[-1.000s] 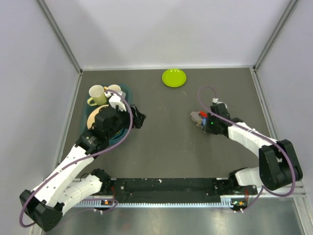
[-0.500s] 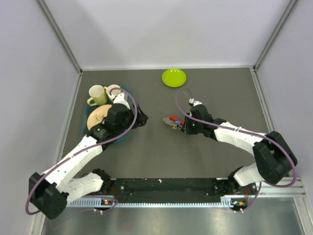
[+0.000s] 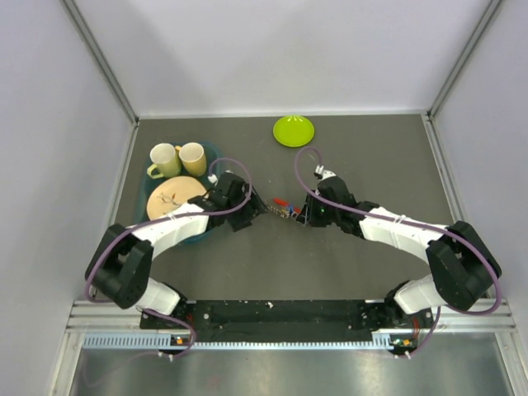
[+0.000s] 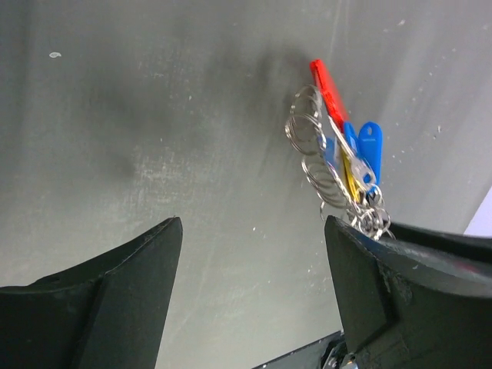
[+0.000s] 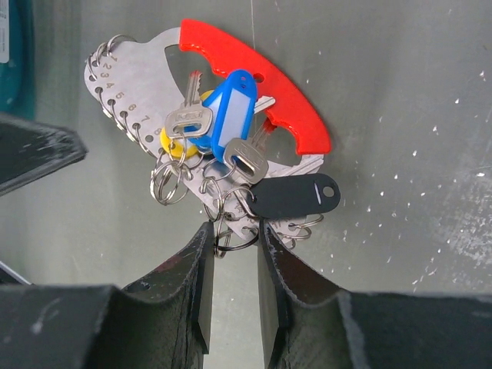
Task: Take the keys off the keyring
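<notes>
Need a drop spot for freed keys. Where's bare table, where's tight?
Free: dark grey table between the round lime-green dish and the right wall; also the near strip by the black rail. Crowded: centre, where left gripper and right gripper meet at the silver keys with red and blue tags; far left, the teal tray holding two cups.

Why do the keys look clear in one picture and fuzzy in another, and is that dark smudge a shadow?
Right wrist view: the keys are sharp, even the numbers on the metal plate. Left wrist view: they look slightly soft, and the smudge on the table is a blurry shadow. Top view: they are too tiny to make out.
</notes>
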`<state>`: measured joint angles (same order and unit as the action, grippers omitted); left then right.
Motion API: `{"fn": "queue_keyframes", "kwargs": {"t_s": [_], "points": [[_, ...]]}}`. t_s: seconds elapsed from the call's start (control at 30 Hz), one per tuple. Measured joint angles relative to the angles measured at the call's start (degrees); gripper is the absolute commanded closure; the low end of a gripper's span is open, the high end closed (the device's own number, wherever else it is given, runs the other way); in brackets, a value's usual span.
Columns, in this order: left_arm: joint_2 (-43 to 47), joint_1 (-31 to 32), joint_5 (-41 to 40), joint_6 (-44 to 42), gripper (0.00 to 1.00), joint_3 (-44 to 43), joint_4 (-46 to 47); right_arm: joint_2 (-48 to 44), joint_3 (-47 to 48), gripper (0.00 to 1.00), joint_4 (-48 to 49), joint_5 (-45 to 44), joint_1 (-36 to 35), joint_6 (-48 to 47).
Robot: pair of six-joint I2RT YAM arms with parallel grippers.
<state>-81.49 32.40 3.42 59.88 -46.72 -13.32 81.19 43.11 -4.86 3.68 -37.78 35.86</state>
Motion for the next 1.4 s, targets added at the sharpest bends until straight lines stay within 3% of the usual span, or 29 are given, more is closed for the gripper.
{"fn": "queue_keyframes", "kwargs": {"t_s": [0.3,0.9,1.13,1.37,1.4], "points": [[-9.14,0.0,1.27,3.19,0.19,-3.17,5.01,0.0,-0.42,1.0,1.18,0.98,-0.46,1.55],[-8.46,0.28,1.73,2.69,0.22,-4.96,8.0,1.09,-0.42,1.0,1.95,1.07,-0.7,1.92],[-12.55,0.28,2.36,2.8,0.34,-6.56,10.16,1.09,-0.42,1.0,2.78,1.99,-0.92,2.51],[-13.73,0.26,3.93,2.86,0.63,-6.45,13.73,1.09,-0.42,1.0,4.7,3.32,-1.11,3.45],[-13.94,0.26,4.42,2.84,0.71,-6.4,14.56,1.11,-0.42,1.0,5.03,3.48,-1.11,3.63]]}}
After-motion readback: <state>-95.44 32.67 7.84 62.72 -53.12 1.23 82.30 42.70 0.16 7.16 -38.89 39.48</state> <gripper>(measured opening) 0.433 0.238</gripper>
